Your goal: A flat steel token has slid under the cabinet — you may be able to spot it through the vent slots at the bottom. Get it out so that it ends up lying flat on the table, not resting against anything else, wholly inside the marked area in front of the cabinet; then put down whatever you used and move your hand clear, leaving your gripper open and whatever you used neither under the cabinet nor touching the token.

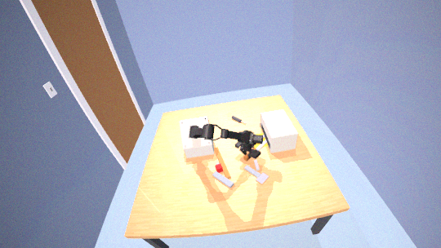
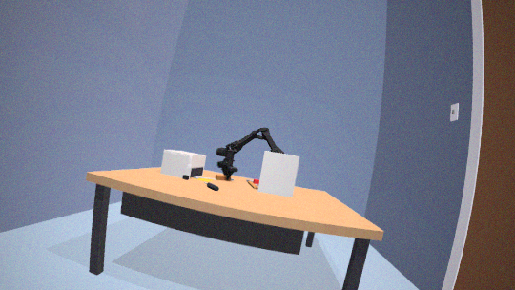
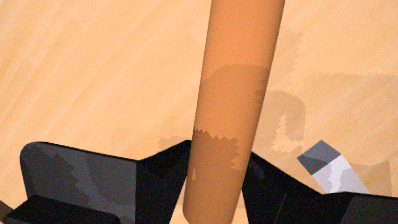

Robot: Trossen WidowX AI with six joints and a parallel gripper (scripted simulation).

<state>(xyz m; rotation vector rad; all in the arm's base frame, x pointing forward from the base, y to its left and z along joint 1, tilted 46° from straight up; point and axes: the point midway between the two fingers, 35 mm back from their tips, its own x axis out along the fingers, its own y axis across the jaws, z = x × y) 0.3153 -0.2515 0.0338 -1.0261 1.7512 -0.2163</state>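
In my wrist view, the end effector (image 1: 247,152) (image 2: 229,177) (image 3: 216,151) is closed around a round orange-brown rod (image 1: 247,157) (image 2: 220,176) (image 3: 227,90), which runs up through the top of the frame. A pale grey bar end (image 3: 327,162) shows at lower right, apart from the rod.

From the top view, nearest me on the wooden surface (image 1: 171,212) (image 2: 334,215) (image 3: 75,75), I see a grey bar (image 1: 223,179) at lower centre and, to its right, a pale tool with a squarish head (image 1: 262,178). Just above the bar are a red piece (image 1: 219,167) (image 2: 256,181) and a slim brown stick (image 1: 221,162) (image 2: 252,184). Farther up, right of centre, part of the yellow marked area (image 1: 256,145) (image 2: 205,180) shows before the white cabinet (image 1: 279,130) (image 2: 177,163). A dark-handled tool (image 1: 237,119) (image 2: 213,187) lies beyond. I can't make out the steel token, so I can't tell where it is.
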